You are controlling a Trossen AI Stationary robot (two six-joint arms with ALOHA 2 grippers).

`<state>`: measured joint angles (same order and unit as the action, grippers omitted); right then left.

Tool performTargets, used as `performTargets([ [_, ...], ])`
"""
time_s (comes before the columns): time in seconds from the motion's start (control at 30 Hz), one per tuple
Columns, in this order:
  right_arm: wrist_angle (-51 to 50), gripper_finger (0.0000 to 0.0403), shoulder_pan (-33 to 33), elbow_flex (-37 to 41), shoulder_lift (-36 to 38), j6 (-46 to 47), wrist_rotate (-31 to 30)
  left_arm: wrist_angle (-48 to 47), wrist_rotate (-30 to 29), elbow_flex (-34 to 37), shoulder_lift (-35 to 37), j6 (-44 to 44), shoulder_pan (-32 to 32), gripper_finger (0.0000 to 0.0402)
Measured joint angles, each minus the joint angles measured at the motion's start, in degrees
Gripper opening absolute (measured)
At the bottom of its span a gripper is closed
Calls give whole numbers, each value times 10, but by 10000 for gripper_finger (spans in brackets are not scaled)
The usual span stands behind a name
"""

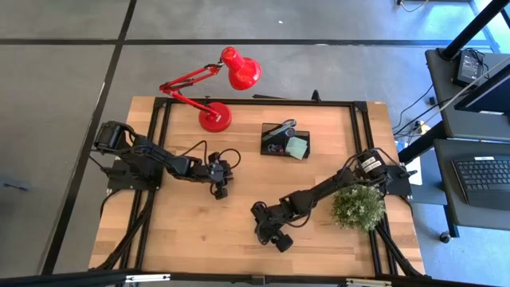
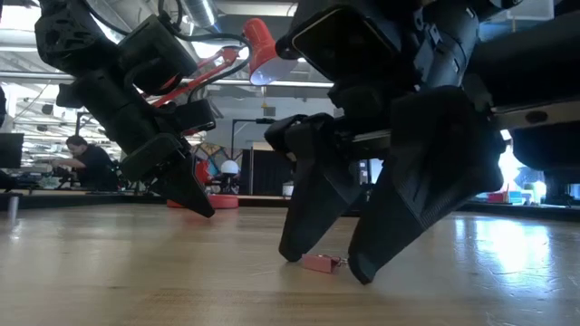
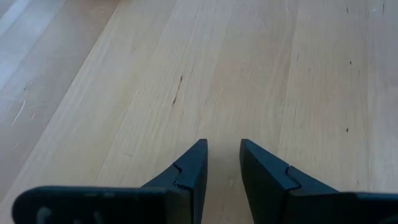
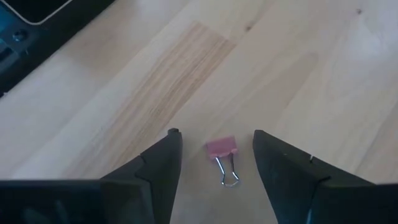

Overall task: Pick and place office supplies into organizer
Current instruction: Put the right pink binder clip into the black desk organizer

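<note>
Near the front edge of the desk (image 1: pixel 199 231), the right arm reaches low from the right side and bends down steeply. Its right gripper (image 4: pixel 214 152) is spread wide, with one fingertip on each side of a small pink binder clip (image 4: pixel 222 149) that lies flat on the wood; the fingers do not touch it. The left arm stretches from the left side toward the middle, and the left gripper (image 3: pixel 222 155) hangs slightly parted and holds nothing. The organizer (image 1: pixel 285 139) stands farther back, beside the red lamp (image 1: pixel 215 88). No writing can be read.
</note>
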<state>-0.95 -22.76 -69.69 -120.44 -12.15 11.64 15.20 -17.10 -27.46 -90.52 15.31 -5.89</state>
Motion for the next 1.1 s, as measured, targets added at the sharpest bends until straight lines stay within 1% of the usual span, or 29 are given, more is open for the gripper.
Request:
performTargets([
  [0.13, 1, 194, -1, 0, 0, -4, -14, 0, 0, 0, 0, 0, 0, 88],
  [0.47, 2, 109, 0, 1, -1, -30, -23, 0, 0, 0, 0, 0, 0, 88],
  [0.63, 2, 80, 0, 1, -1, -32, -25, 0, 0, 0, 0, 0, 0, 88],
  [0.8, 7, 68, 0, 2, -1, -27, -24, 0, 0, 0, 0, 0, 0, 88],
  [0.97, 21, 69, 0, 2, 5, 22, -23, 0, 0, 0, 0, 0, 0, 88],
  [1.1, -28, 66, 0, -14, 33, 41, -25, 0, 0, 0, 0, 0, 0, 88],
])
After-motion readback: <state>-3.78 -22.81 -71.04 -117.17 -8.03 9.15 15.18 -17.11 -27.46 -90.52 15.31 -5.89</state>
